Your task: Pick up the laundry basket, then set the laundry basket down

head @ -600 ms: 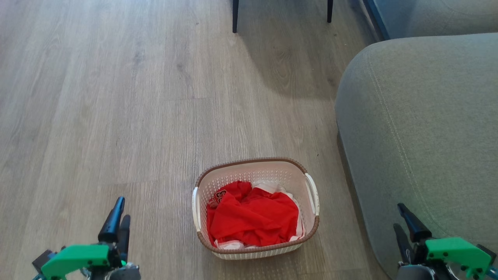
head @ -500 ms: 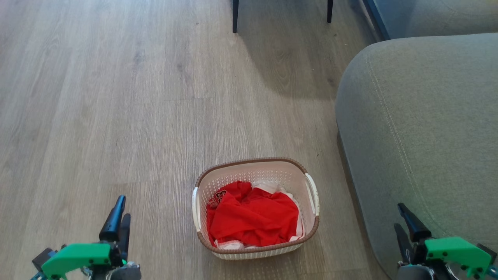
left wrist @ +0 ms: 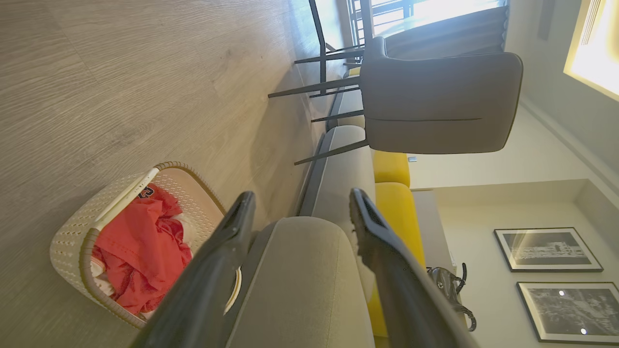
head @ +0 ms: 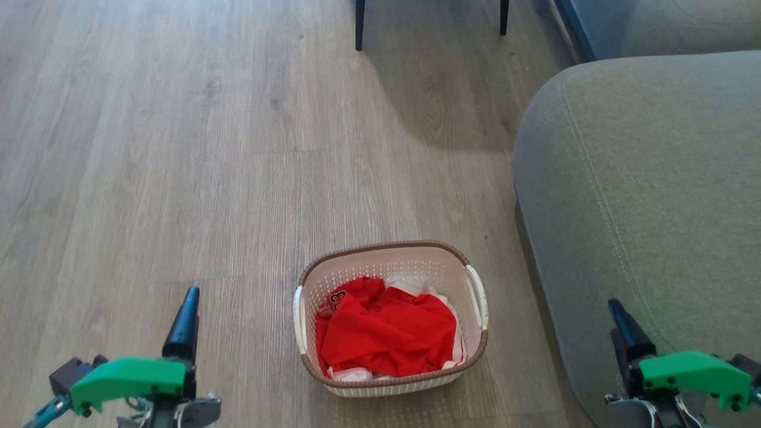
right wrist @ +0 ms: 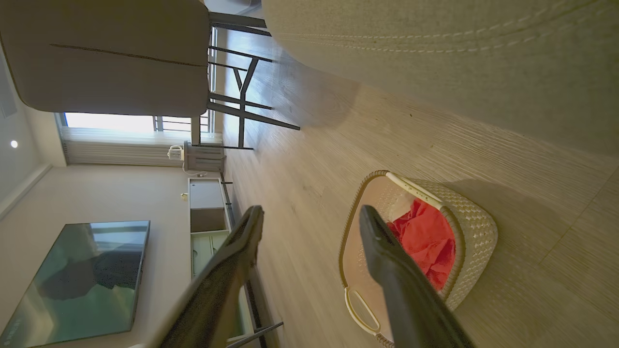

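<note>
Since the earlier frame the left pincer (head: pixel 189 297) has edged up and rightward, and the right pincer (head: pixel 615 309) has turned its 2 fingers into line. Both are spread, pinching nothing. The small cream-white perforated plastic laundry basket with a brown braided rim (head: pixel 380 245) has not moved. It stands upright on the pale wood-plank floor (head: pixel 178 148) between them, mouth up, its long axis roughly left-right and slightly skewed.

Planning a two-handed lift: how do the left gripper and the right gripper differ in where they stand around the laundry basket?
The left gripper sits left of the laundry basket, toward its left handle; the right gripper sits right of it, toward its right handle. In the head view the left gripper has bare floor behind it, the right gripper the grey sofa. Both are open, empty and apart from the basket.
</note>
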Robot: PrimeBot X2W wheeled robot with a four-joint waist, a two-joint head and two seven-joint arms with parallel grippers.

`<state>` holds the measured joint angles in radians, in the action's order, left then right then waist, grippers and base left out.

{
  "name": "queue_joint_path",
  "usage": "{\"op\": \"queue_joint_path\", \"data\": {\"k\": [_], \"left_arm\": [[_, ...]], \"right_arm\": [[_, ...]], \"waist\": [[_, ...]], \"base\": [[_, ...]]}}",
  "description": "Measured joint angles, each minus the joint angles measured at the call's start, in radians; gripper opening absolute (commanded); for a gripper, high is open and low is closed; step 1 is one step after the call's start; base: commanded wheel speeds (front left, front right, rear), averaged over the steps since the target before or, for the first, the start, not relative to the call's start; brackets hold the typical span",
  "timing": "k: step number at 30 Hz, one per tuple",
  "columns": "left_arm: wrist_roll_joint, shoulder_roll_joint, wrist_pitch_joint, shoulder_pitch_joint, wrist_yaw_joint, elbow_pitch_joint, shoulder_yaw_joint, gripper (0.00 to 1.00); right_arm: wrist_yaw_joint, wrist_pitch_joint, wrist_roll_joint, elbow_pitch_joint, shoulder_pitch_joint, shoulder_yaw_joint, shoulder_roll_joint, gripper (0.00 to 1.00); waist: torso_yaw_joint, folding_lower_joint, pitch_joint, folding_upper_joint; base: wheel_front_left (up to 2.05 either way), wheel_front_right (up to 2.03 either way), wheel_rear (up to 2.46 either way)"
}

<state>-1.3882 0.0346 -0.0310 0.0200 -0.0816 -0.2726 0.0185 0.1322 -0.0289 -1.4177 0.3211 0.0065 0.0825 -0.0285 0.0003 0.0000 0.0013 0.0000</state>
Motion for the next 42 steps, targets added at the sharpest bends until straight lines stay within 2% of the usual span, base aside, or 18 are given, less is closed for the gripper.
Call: {"op": "queue_joint_path", "data": {"k": [24, 42], "left_arm": [[0.433, 0.0, 0.069, 0.0, 0.071, 0.078, -0.074, 1.0], [0.665, 0.024, 0.119, 0.004, 0.127, 0.097, -0.136, 1.0]], "right_arm": [[0.0, 0.071, 0.379, -0.095, 0.0, -0.058, 0.0, 1.0], [0.0, 0.12, 0.596, -0.11, 0.0, -0.095, -0.001, 1.0]], "waist": [[0.0, 0.0, 0.003, 0.0], [-0.002, 0.0, 0.003, 0.0]], "base": [[0.0, 0.0, 0.0], [0.0, 0.0, 0.0]]}}
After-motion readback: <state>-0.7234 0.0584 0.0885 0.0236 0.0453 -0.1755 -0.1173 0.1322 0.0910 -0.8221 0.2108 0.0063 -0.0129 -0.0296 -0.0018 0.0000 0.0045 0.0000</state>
